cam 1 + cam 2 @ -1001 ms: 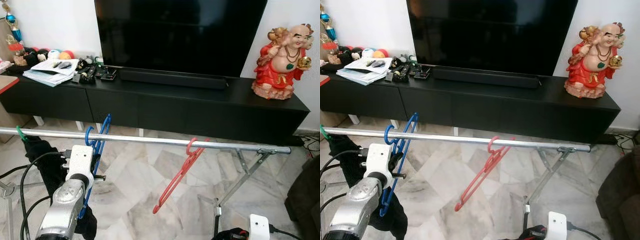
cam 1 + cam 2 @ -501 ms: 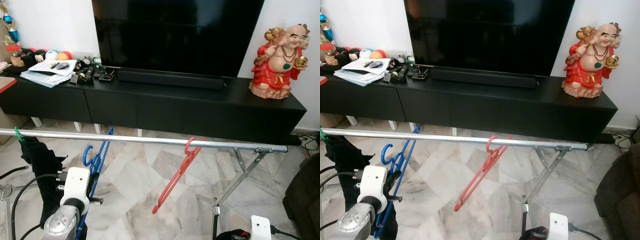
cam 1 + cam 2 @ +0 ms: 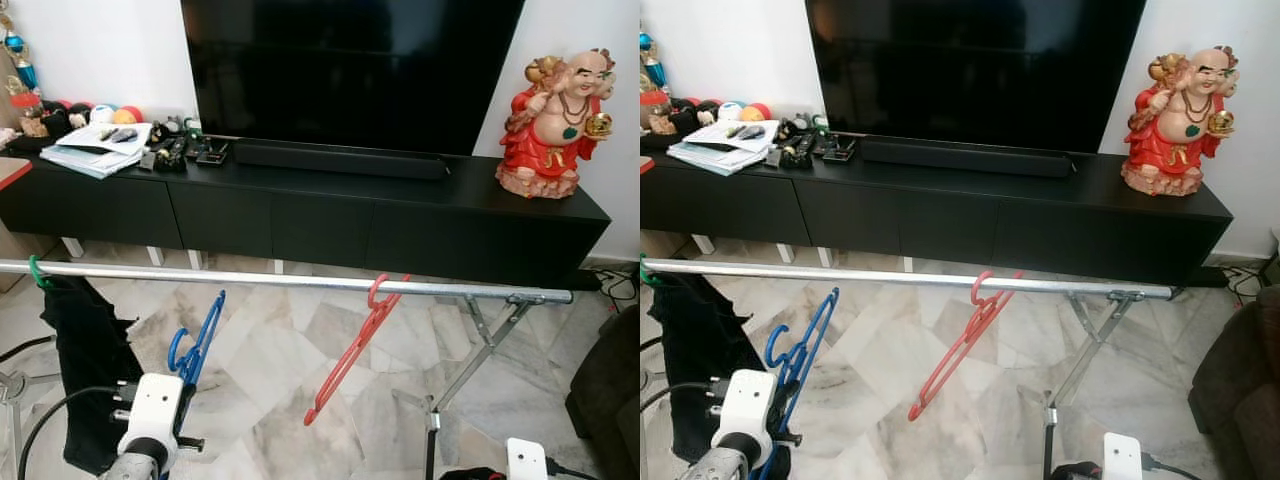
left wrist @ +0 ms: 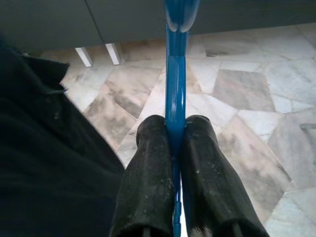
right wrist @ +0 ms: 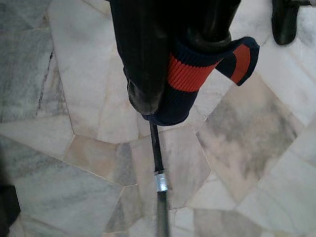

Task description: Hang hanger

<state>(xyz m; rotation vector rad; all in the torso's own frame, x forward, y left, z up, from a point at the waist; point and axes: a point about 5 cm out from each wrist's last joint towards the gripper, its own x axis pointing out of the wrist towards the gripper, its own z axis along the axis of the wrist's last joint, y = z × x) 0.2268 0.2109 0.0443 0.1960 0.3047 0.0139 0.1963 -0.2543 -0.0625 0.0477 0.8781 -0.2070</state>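
So the left end effector [image 4: 176,148] is clamped tight on the blue hanger [image 3: 197,341], both black fingers [image 4: 150,173] pressed against the flat plastic with basically no gap between them. From the head camera the blue hanger sits low, below the silver rail [image 3: 290,281] and not hooked on it, its hook curling up just above the white wrist housing of the left arm [image 3: 150,425] at the bottom of the picture. There's a red hanger [image 3: 357,345] already hooked over the rail a bit right of the middle, hanging tilted with its lower end swung toward the left. At the far left end of the rail a black garment [image 3: 82,370] hangs from a green hook [image 3: 38,270], just beside the blue hanger. The rail rests on a folding metal stand [image 3: 470,360] over a marble tile floor [image 3: 270,360]. Behind all that is a long black TV cabinet [image 3: 400,215] with a big dark TV [image 3: 350,70] and a soundbar [image 3: 340,158] on top, a red laughing Buddha statue [image 3: 550,125] at the right end, and a pile of papers [image 3: 95,150] and small clutter at the left end. The right end effector [image 5: 177,74] hangs low over the floor, and it's got a navy sock with an orange band [image 5: 197,84] held between its dark fingers, with a thin black rod [image 5: 158,173] running under it.
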